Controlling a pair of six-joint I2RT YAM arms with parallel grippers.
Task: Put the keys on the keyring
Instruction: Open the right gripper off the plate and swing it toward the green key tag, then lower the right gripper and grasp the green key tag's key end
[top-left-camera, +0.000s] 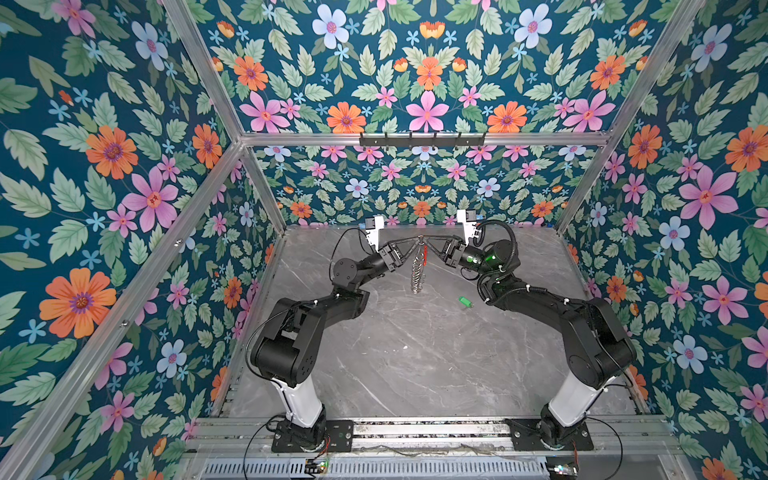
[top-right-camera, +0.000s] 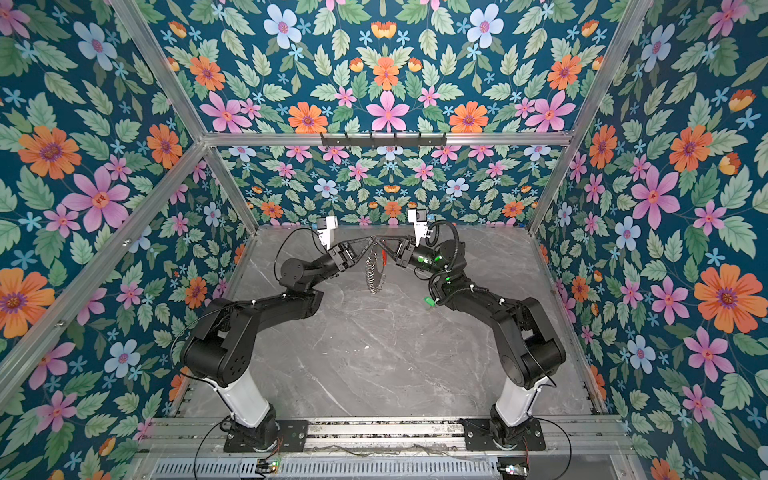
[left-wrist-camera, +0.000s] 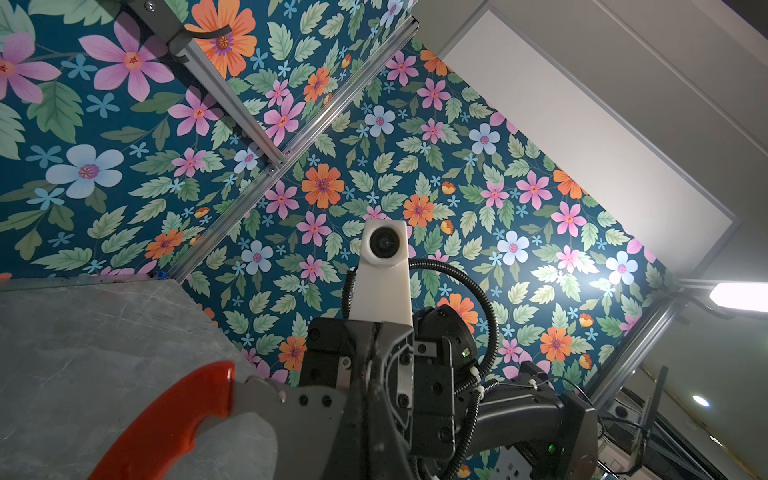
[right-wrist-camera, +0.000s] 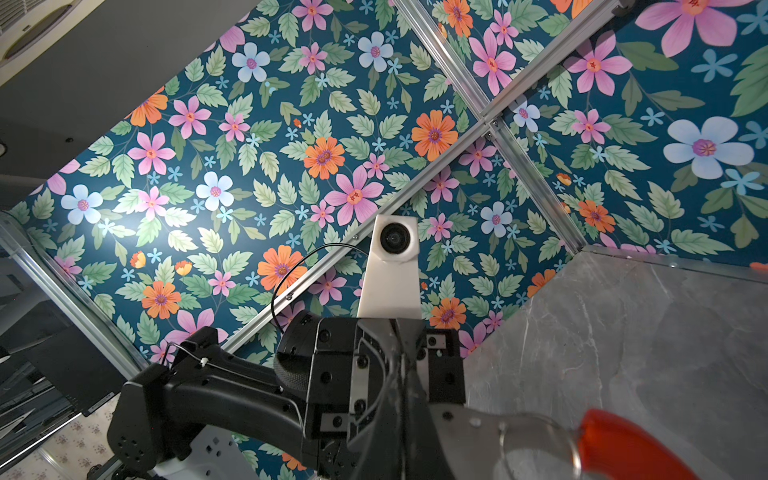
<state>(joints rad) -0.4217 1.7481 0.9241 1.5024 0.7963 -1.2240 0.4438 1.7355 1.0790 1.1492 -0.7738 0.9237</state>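
So here's where I'm at: the left gripper (top-left-camera: 414, 241) and right gripper (top-left-camera: 429, 242) meet tip to tip in the upper middle of both top views, and both are clamped on the top of the keyring (top-left-camera: 417, 270). The ring hangs straight down the frame from that pinch, edge-on to the camera, so it reads as a thin vertical strip of silver loops with a bit of red. The left wrist view shows the red segment (left-wrist-camera: 166, 419) right by the clenched fingers, so the grip looks real. The key (top-left-camera: 465, 302) isn't on anything yet. It's lying on the grey table (top-left-camera: 415, 365), below and to the right of the pinch point, well apart from the ring's bottom end. Its long axis runs diagonally, upper left to lower right. I can't tell which end is the blade at this size. The right arm is clearly the nearer one, since the key sits just beside its forearm (top-left-camera: 540, 299), and in a top view that arm covers part of the key (top-right-camera: 430, 301). My guess is the right side has to let go and fold back and down for it, which looks awkward so close to its own links. The hook rail (top-left-camera: 422, 140) on the back bar is out of the way.
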